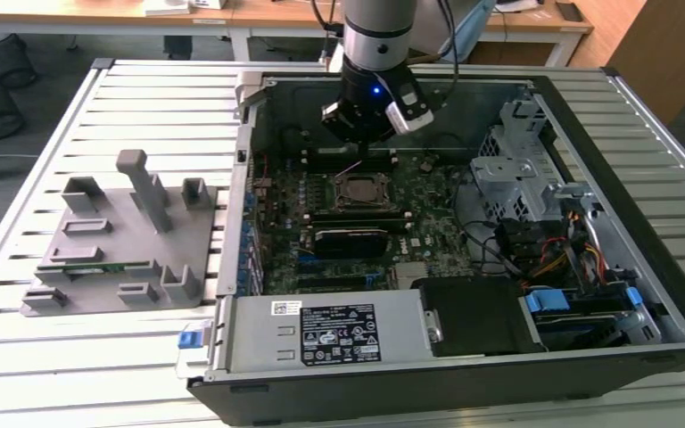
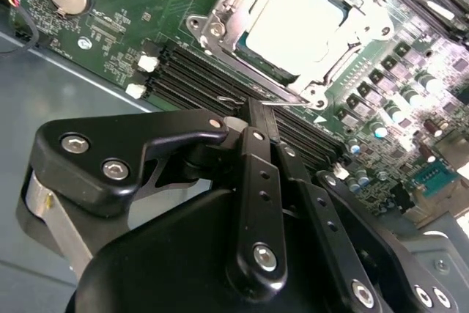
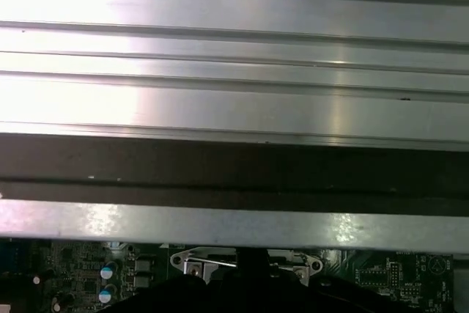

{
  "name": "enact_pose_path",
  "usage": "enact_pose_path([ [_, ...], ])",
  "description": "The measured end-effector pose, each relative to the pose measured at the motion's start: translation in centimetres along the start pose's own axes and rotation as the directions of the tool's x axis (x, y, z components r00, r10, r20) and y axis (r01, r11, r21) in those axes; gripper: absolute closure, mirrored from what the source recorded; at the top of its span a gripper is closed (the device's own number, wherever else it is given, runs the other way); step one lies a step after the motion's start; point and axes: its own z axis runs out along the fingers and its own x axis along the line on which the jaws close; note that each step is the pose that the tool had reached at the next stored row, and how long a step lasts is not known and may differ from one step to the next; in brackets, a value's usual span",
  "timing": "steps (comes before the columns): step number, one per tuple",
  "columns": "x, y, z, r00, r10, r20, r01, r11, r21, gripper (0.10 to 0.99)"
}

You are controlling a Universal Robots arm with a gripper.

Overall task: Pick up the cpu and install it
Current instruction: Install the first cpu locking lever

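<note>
The cpu is being seen already seated in the socket on the motherboard, silver top facing up, metal frame lying around its edges; in the exterior view the socket is sitting mid-board inside the open computer case; the chip is judged to be placed, since nothing is being carried. The gripper is being held just above the memory slots beside the socket, apart from the chip; in the second wrist view the fingers are being pressed together with nothing between them, so the jaws are being read as closed and empty. The arm is being kept over the far side of the board in the exterior view, probably to work the socket's retention lever. The grey fixture is sitting on the slatted table at the exterior view's left, well apart from the case. Whether the socket's retention lever is latched is not being made out; the near edge of the chip is being cut off by the frame; in the first wrist view the socket frame is being half hidden behind the gripper body, below the case wall.
</note>
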Motion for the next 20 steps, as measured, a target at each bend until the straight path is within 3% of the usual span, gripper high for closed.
enact_pose_path([
  [20,-1.35,-0.17,1.57,0.9999,-0.012,-0.0009,0.012,0.9999,0.001,0.98],
])
